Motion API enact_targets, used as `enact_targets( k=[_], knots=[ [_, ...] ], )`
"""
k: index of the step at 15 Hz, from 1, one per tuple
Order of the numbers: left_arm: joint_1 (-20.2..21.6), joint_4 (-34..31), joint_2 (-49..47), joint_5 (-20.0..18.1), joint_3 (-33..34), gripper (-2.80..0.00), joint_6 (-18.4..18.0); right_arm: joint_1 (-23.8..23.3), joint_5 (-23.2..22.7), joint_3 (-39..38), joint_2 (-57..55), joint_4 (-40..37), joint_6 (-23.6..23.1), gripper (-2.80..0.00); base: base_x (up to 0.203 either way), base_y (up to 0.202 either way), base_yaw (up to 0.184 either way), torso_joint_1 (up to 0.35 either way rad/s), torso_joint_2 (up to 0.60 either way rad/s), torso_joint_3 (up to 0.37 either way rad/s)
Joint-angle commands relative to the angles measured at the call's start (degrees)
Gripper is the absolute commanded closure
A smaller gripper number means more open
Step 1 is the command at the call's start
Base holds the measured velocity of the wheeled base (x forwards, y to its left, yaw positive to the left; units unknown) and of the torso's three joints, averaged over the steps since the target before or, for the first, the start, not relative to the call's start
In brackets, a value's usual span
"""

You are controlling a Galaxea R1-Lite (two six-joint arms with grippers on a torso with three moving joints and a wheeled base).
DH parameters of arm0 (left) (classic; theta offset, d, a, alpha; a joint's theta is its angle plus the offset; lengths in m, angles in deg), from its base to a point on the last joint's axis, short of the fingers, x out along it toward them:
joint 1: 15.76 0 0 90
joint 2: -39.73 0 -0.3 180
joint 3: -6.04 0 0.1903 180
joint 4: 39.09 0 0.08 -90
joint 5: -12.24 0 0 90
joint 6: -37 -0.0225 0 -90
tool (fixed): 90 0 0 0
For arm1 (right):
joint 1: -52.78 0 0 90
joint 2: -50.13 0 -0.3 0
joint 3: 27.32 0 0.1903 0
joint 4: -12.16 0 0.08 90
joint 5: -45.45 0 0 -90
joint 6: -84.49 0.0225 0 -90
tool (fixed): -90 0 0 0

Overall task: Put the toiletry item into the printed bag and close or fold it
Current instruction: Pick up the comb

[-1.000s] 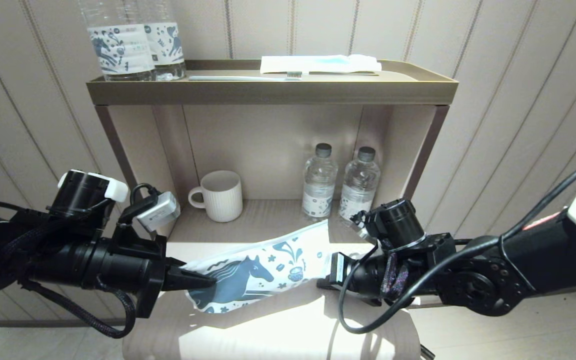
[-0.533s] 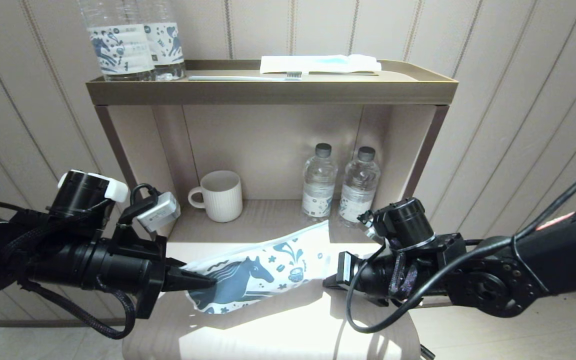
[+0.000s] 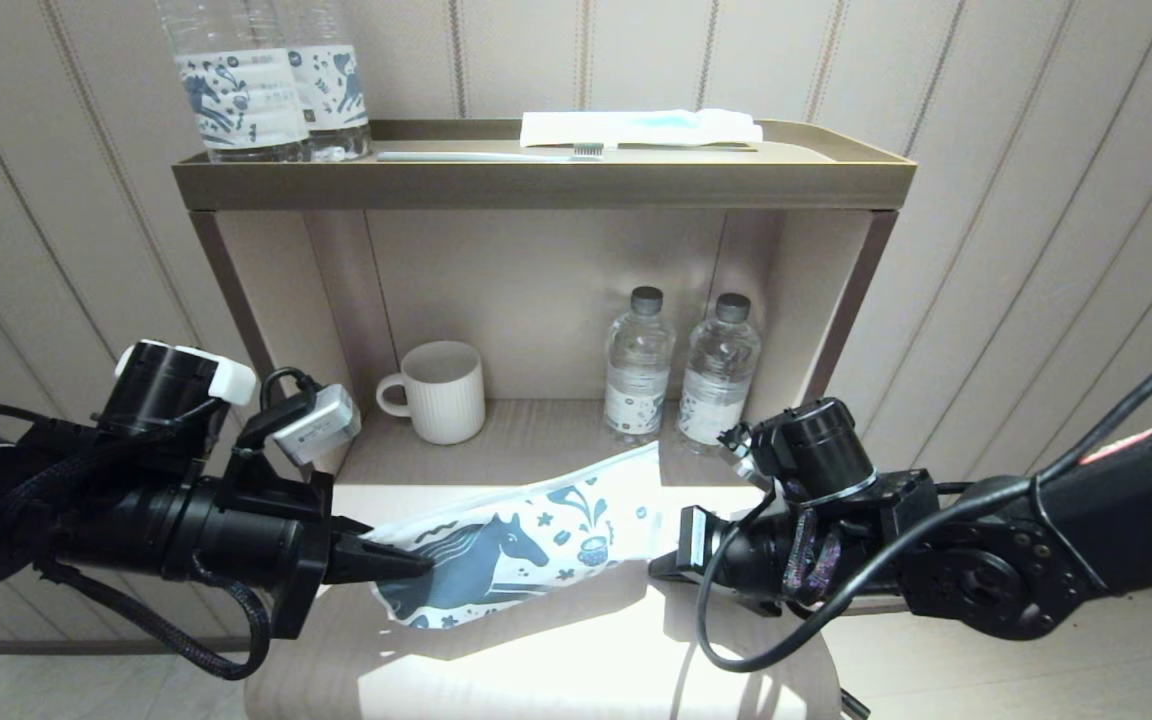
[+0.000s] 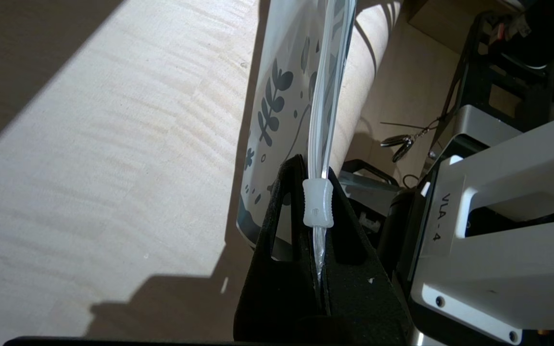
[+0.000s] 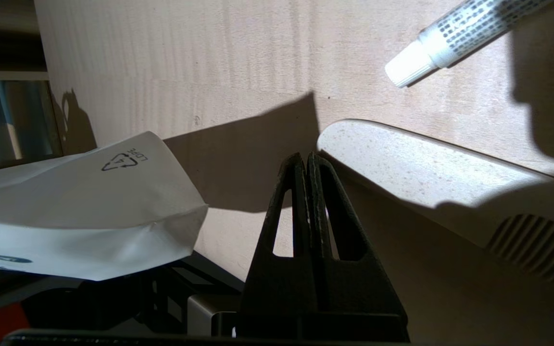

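Observation:
The printed bag (image 3: 516, 545), white with a dark blue horse, hangs slanted just above the tabletop. My left gripper (image 3: 424, 568) is shut on its zip edge; in the left wrist view the gripper (image 4: 316, 168) pinches the clear zip strip at a white slider (image 4: 318, 204). The bag's far corner (image 5: 80, 206) shows in the right wrist view. My right gripper (image 5: 307, 156) is shut and holds nothing. It sits low by the bag's right end (image 3: 654, 572), with its tips beside the rounded end of the flat white toiletry item (image 5: 426, 163) lying on the table. Glare hides that item in the head view.
A small tube with a white cap (image 5: 450, 38) lies on the table beyond the item. The open shelf unit (image 3: 536, 185) behind holds a mug (image 3: 441, 390) and two small bottles (image 3: 676, 365); on top are a toothbrush (image 3: 486, 155), a white packet (image 3: 641, 128) and larger bottles (image 3: 266, 80).
My right arm has drawn back slightly to the right, away from the bag's end. The left gripper and the bag have not moved.

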Motion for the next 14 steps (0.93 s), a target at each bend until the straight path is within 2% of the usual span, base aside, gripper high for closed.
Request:
enact_targets(
  k=[1,14],
  knots=[
    [0.0,-0.01,-0.12,-0.29,0.0,0.0,-0.13,0.68,-0.14,0.69,-0.26,0.13,0.3,0.0,0.0,0.0,0.0,0.0,0.0,0.0],
    [0.0,0.08,-0.07,-0.29,0.0,0.0,-0.13,1.78,-0.14,1.53,-2.46,0.13,0.39,0.0,0.0,0.0,0.0,0.0,0.0,0.0]
  ],
)
